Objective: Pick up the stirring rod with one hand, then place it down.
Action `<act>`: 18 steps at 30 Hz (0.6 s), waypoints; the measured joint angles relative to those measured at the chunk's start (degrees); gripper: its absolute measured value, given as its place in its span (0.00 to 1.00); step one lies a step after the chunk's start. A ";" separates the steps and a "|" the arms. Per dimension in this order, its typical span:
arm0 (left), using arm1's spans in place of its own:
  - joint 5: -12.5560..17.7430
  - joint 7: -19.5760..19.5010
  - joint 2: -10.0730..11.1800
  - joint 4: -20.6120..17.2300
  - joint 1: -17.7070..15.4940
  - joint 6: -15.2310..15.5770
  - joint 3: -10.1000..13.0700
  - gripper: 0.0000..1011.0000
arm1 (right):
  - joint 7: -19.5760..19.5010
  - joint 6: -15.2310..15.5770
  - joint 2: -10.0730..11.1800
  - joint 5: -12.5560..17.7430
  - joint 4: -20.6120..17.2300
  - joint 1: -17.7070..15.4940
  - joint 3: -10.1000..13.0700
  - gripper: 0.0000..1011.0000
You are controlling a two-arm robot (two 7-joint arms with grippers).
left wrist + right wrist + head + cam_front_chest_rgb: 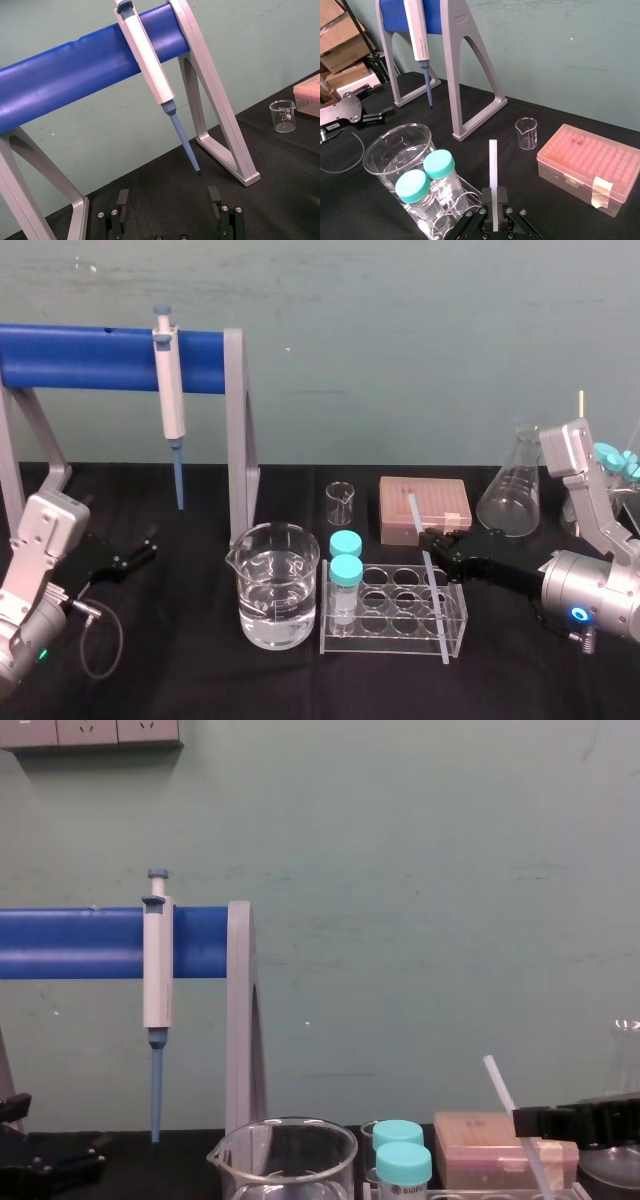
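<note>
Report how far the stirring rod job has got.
Done: the right gripper is around the stirring rod, which slants over the tube rack. In hand: closing the grip; whether the rod's lower end is clear of the rack is unclear. Left: lifting it, setting it down and letting go. The left gripper sits open, parked at the left.

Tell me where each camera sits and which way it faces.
Head: high, looking down; left gripper parked left, right gripper closing on the stirring rod.
Left wrist: on left arm, faces the pipette; open fingers show.
Right wrist: on right arm, faces across the rod.
Chest: low, facing forward; right gripper enters right.
All share the pipette.
</note>
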 joint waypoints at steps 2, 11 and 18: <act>0.00 0.00 0.01 0.00 0.00 0.00 0.00 0.99 | 0.00 0.00 0.00 0.00 0.00 0.00 0.00 0.04; 0.00 0.00 0.00 0.00 0.00 0.00 0.00 0.99 | 0.00 0.00 0.00 0.00 0.00 0.00 0.00 0.04; 0.00 0.00 0.00 0.00 0.00 0.00 0.00 0.99 | 0.76 -6.72 -0.53 -2.17 -0.56 -1.88 1.00 0.04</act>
